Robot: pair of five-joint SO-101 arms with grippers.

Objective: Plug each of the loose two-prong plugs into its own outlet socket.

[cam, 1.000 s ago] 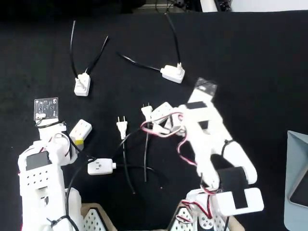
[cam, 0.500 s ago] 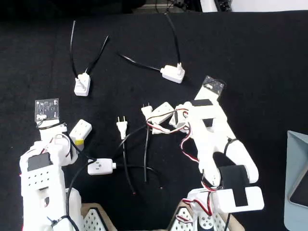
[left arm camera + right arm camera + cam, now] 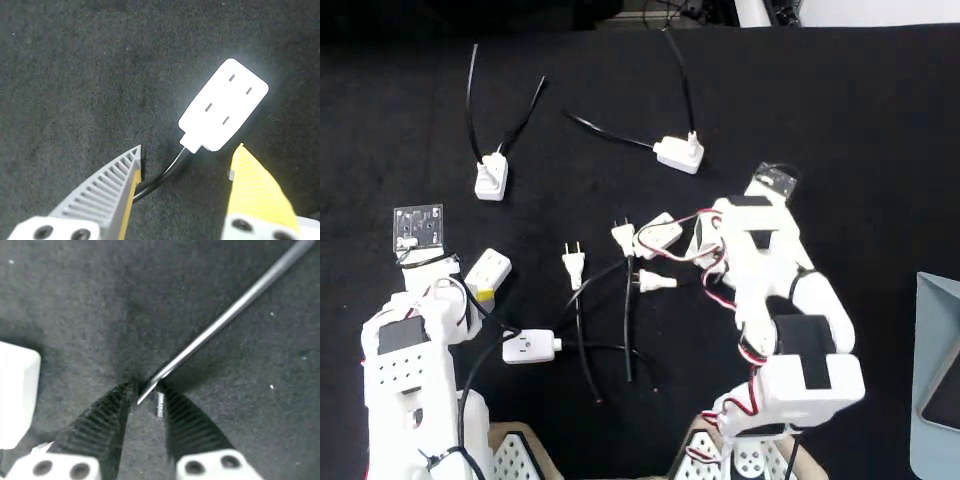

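Note:
A white outlet socket [image 3: 224, 111] lies face up on the black cloth, and my left gripper [image 3: 187, 150] stands open with a finger on each side of its cord end. From above, this socket [image 3: 487, 270] sits at the left. My right gripper [image 3: 145, 390] is shut on a thin black cord [image 3: 225, 315], with a white block [image 3: 15, 395] beside it. Its arm [image 3: 760, 260] sits right of centre in the high view. Three two-prong plugs lie mid-table: one [image 3: 573, 266], one [image 3: 624, 236], one [image 3: 655, 283]. Another white socket [image 3: 660, 232] lies by the right gripper.
More sockets lie around: one far left [image 3: 490, 178], one far centre [image 3: 678, 152], one near the front [image 3: 530, 346]. Black cords [image 3: 625, 330] trail across the middle. A small board [image 3: 416, 226] sits at the left, and a grey tray [image 3: 935, 380] at the right edge.
The right arm has shifted a little to the right. One plug now lies uncovered left of it. The left arm has stayed where it was.

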